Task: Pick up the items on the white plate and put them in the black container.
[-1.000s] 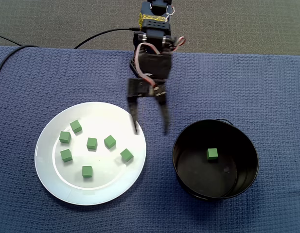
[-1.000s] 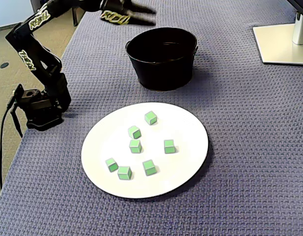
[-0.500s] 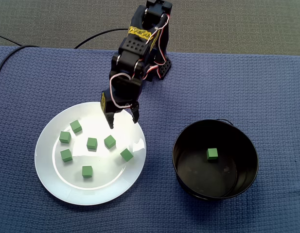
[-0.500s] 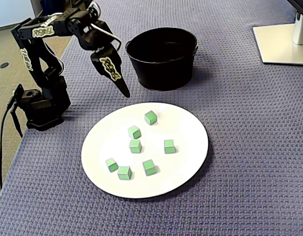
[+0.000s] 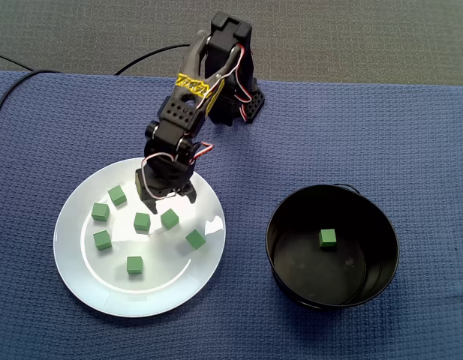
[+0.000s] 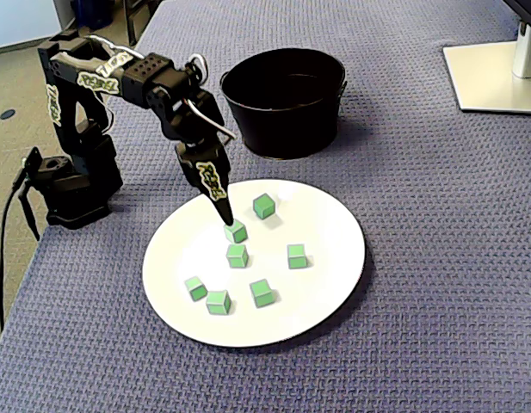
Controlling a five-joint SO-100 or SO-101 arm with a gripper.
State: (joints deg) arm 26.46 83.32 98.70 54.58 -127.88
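Seven green cubes (image 5: 134,264) are seen scattered, each apart from the others, on the white plate (image 5: 88,289). An eighth cube (image 5: 327,238) is seen on the bottom of the black container (image 5: 276,259), which is set just beside the plate, to its right in the fixed view from above. The gripper (image 5: 171,199) is held low over the upper right part of the plate in that view, its fingers spread and nothing pinched between them. It is placed right over the nearest cube (image 5: 169,218). In the fixed view from the side, one dark fingertip (image 6: 223,209) is seen at the top edge of that cube; whether it is touched cannot be told. The black arm (image 5: 193,90) is bent forward and down from its base (image 6: 71,194), which is set at the edge of the blue cloth (image 5: 411,135) under everything. A black cable (image 5: 152,56) is seen running off from the arm across the grey floor, and the pale foot of a stand (image 6: 493,73) is seen on the cloth, well apart from the container
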